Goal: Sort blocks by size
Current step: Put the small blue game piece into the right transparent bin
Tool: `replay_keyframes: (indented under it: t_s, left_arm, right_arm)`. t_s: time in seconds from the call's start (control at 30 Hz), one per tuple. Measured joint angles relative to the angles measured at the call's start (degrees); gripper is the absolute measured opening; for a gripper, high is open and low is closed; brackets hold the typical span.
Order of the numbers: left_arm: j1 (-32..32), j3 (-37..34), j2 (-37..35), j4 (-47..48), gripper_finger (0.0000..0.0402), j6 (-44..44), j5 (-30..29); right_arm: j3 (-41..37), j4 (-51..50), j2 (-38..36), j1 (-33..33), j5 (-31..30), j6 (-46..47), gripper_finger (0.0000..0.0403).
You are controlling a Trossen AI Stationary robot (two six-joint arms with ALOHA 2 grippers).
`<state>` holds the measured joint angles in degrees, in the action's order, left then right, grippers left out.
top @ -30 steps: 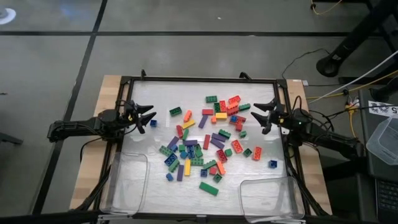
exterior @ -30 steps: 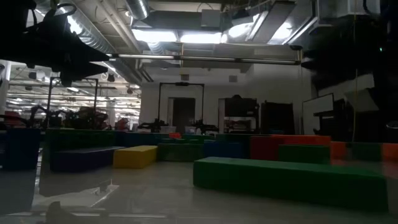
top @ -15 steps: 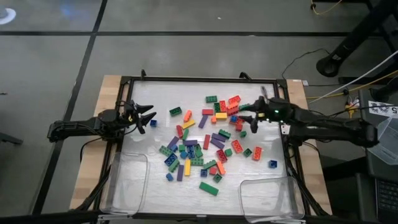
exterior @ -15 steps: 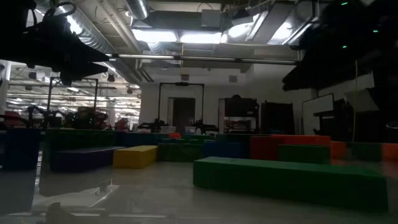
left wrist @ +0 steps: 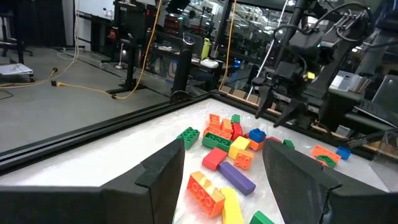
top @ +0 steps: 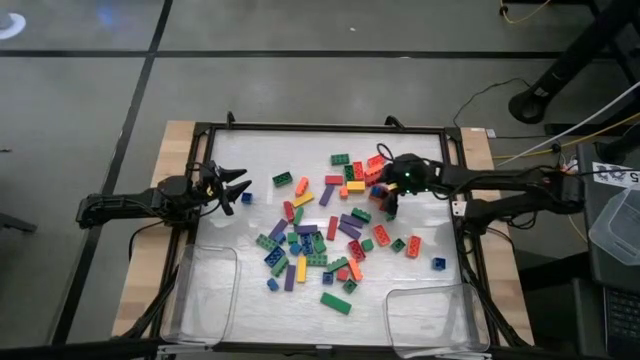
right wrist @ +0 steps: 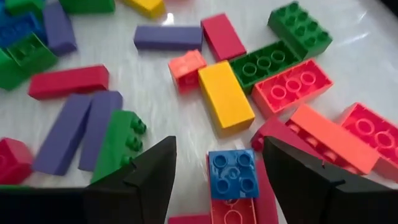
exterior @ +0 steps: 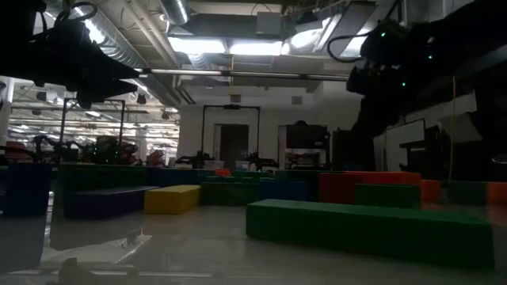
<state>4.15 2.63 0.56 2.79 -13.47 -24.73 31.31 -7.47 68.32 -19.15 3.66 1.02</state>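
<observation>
**High view: my right jaws are hanging over a crowded cluster**

High view is showing my left gripper waiting at the left edge of the table, fingers spread wide and holding nothing, with a single small blue block lying just beside its tips. Further right, the blocks are lying scattered across the middle of the mat, none of them in either clear tray at the near corners, so I am judging the sorting as barely begun.

My right gripper is hovering over the tight cluster at the far right of the pile, jaws wide and empty. Through my right wrist camera I am seeing a small blue square block sitting between my fingertips, resting on top of a red block, with a yellow block and an orange one close by.

That crowding is what I am worrying about. If I am descending off-centre, one finger may be landing on the neighbouring red or orange brick and shoving the cluster. Closing could also be pinching the red block underneath, or tipping the blue one off it, and a stacked pair would be landing in the wrong tray.
</observation>
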Motion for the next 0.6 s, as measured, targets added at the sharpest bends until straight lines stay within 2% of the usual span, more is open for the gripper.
replay_keyframes:
  t_s: [0.23,0.6]
  left_arm:
    - [0.0,0.0,0.0,0.0,0.0205,0.0,0.0]
    - [0.0,0.0,0.0,0.0,0.0205,0.0,0.0]
  right_arm:
    - [0.0,0.0,3.6,0.0,-2.7,-1.4,0.0239]
    - [0.0,0.0,8.4,0.0,-2.9,-1.6,0.0239]
